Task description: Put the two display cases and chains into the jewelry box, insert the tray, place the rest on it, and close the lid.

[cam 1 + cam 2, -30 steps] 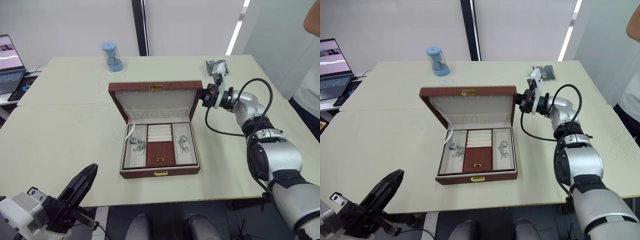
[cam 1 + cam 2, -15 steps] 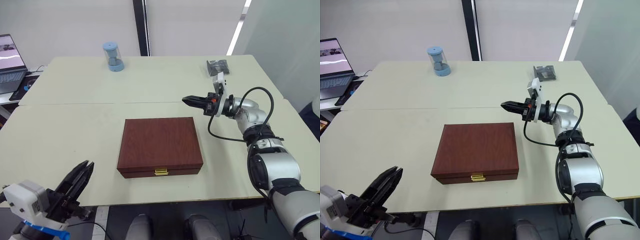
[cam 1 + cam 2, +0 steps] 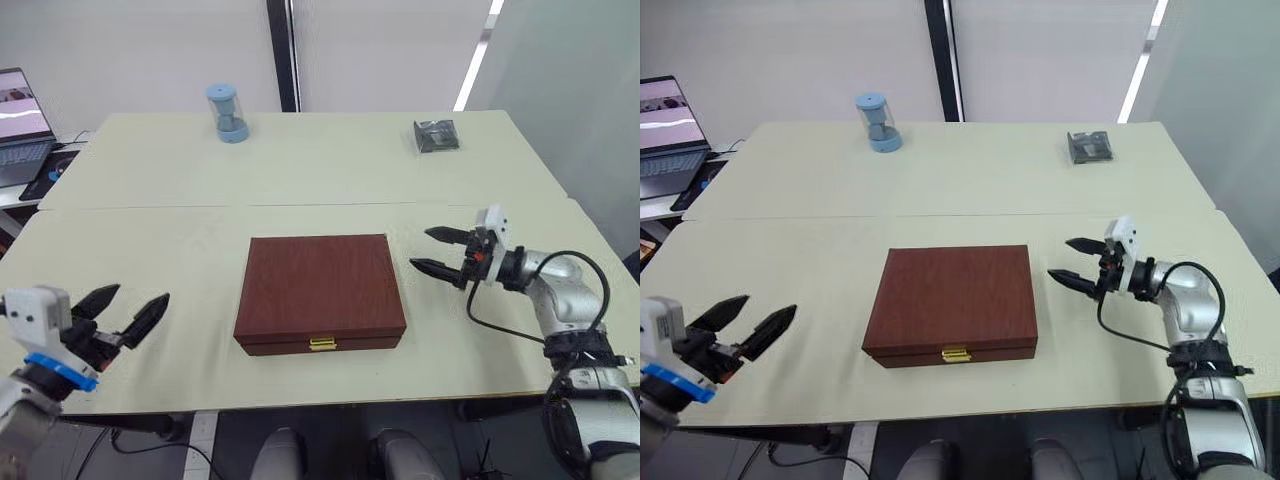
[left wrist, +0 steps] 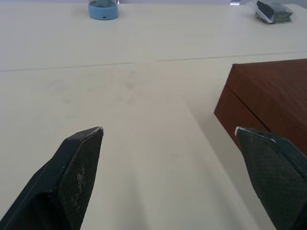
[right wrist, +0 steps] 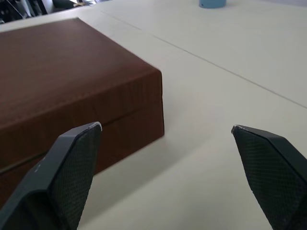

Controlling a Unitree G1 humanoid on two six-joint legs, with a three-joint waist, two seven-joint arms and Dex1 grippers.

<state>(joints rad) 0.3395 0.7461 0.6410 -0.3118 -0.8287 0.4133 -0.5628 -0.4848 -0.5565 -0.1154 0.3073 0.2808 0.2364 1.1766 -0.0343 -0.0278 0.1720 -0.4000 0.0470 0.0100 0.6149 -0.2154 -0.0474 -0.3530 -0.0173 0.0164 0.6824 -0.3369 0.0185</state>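
Observation:
The reddish-brown jewelry box [image 3: 365, 342] sits mid-table with its lid [image 3: 322, 275] down flat and the gold clasp [image 3: 321, 343] facing me. The tray and the chains are hidden. One small dark packet in clear plastic wrapping lies at the far right of the table. My right gripper [image 3: 420, 248] hovers open just right of the box, fingers pointing at its side, nothing between them. My left gripper [image 3: 140, 295] is open and empty near the front left edge, well left of the box [image 4: 268, 100]. In the right wrist view the box corner [image 5: 144, 91] is close.
A blue cylinder [image 3: 227, 113] stands at the back of the table, left of centre. A laptop [image 3: 20, 125] sits on a side desk at the far left. A seam [image 3: 150, 208] crosses the tabletop behind the box.
The lid, open a second ago, is now down. My right gripper left the lid's edge, moved toward the near right side of the box and opened. My left gripper came down and opened.

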